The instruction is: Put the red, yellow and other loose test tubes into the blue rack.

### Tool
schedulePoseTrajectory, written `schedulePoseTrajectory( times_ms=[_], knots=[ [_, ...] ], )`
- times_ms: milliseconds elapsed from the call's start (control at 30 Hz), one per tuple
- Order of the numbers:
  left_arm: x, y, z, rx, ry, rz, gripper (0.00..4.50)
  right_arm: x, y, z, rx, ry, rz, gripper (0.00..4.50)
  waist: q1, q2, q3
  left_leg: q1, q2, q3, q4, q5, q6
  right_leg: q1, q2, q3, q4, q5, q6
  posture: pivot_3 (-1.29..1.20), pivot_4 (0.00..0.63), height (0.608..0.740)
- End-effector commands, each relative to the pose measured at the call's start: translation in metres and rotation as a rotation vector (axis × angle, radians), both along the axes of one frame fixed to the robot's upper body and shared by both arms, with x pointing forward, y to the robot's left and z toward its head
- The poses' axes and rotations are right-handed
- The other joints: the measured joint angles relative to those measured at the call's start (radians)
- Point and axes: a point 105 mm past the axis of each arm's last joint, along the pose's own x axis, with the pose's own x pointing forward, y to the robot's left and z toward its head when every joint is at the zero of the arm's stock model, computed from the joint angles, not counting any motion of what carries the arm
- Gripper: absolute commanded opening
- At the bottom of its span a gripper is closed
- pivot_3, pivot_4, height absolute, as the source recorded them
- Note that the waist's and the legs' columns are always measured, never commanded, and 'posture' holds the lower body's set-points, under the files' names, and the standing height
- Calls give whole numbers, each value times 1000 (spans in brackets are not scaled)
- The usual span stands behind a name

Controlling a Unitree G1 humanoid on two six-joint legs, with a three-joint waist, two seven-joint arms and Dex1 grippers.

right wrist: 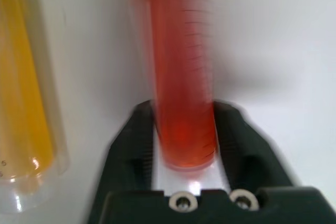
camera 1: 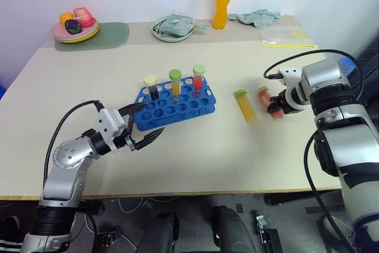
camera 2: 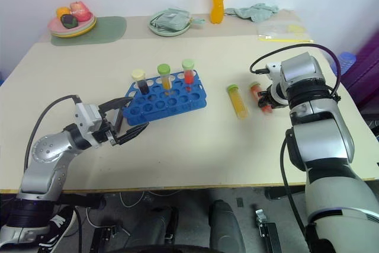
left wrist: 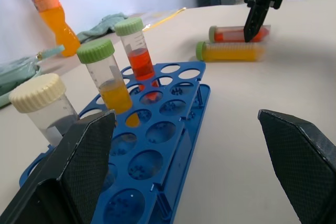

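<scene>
Left to right: our left gripper [camera 1: 145, 127] hangs fully spread and empty, level over the tabletop [camera 1: 195, 152]. The blue rack [camera 1: 176, 106] sits just ahead of its fingertips, near but apart. Three capped tubes stand in the rack's far row: cream-capped tube [camera 1: 151, 86], green-capped yellow tube [camera 1: 175, 82], green-capped red tube [camera 1: 198, 79]. Right of the rack, well apart, the loose yellow tube [camera 1: 246, 106] lies flat, just left of our right gripper [camera 1: 275, 108]. That gripper is clamped on the loose red tube [right wrist: 182, 87], tube lying between its fingers, on the tabletop.
</scene>
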Motion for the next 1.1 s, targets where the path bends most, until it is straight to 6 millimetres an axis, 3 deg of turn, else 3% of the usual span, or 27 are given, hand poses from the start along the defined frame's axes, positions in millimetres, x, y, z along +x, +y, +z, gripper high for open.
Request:
schedulePoseTrajectory(
  times_ms=[33, 133, 233, 300, 367, 467, 500, 567, 633, 700, 867, 1100],
  knots=[
    [-2, 4, 12, 10, -54, 14, 4500, 15, 11, 14, 70, -118, 15, 851, 0, 0, 0, 0, 0, 0, 0, 0, 0, 0, 0, 0, 0, 0, 0, 0, 150, 740],
    [0, 6, 12, 14, -58, 19, 4500, 47, 18, 60, 132, -452, 14, 851, -4, 0, 0, 0, 0, 1, 0, 0, 0, 0, 0, 1, 0, 1, 0, 0, 150, 740],
    [0, 7, 14, 16, -62, 20, 4500, 64, 24, 101, 191, -745, -2, 851, 0, 0, 0, 0, 0, 1, 0, 0, 0, 0, 0, 1, 0, 2, 0, 0, 150, 740],
    [0, 6, 15, 20, -65, 15, 4500, 62, 40, 146, 268, -1041, 103, 851, 2, 1, 0, 0, 0, 1, 0, 0, 0, -1, 0, 1, 0, 2, 0, 0, 150, 740],
    [1, 6, 17, 20, -66, 12, 4500, 41, 55, 164, 367, -1241, 205, 851, 2, 0, 0, -1, 0, 1, 0, 0, 0, -1, 0, 1, 0, 2, 0, 0, 150, 740],
    [2, 9, 19, 24, -65, 12, 4500, 6, 78, 159, 431, -1394, 306, 851, 5, -1, -1, -1, 2, -1, 1, 0, 0, 0, 1, -1, 0, 2, 0, 0, 150, 740],
    [3, 11, 21, 21, -65, 14, 4500, -11, 95, 153, 417, -1454, 399, 851, 7, -1, -1, -1, 2, -1, 1, 0, 0, 1, 1, -1, -1, 2, 0, 0, 150, 740],
    [6, 14, 22, 18, -63, 17, 4500, -37, 123, 135, 400, -1516, 512, 851, 7, -1, -1, -1, 1, -1, 4, 0, 0, 1, 1, 0, 0, 2, 0, 0, 150, 740],
    [8, 17, 23, 16, -58, 16, 4500, -48, 144, 116, 392, -1530, 556, 851, -1, 0, 0, -1, 1, -1, 6, 0, 0, 1, 1, 0, 1, 2, 1, 0, 150, 740],
    [9, 16, 24, 15, -52, 2, 4500, -53, 161, 96, 381, -1525, 585, 851, -7, 0, 0, -1, 1, 0, 8, 0, 0, 1, 2, 1, 4, 3, 1, 0, 150, 740],
    [11, 15, 28, -5, -37, -24, 4500, -56, 184, 70, 396, -1519, 600, 851, -17, 0, 0, 2, 1, -1, 8, 0, 1, 1, 2, 2, 11, 3, 0, 0, 150, 740],
    [9, 14, 27, 21, -35, -26, 4500, -31, 204, 29, 323, -1424, 625, 851, -22, 0, 0, 3, 1, -1, 8, 1, -2, 1, 3, 2, 12, 3, 0, 0, 150, 740]
  ],
)
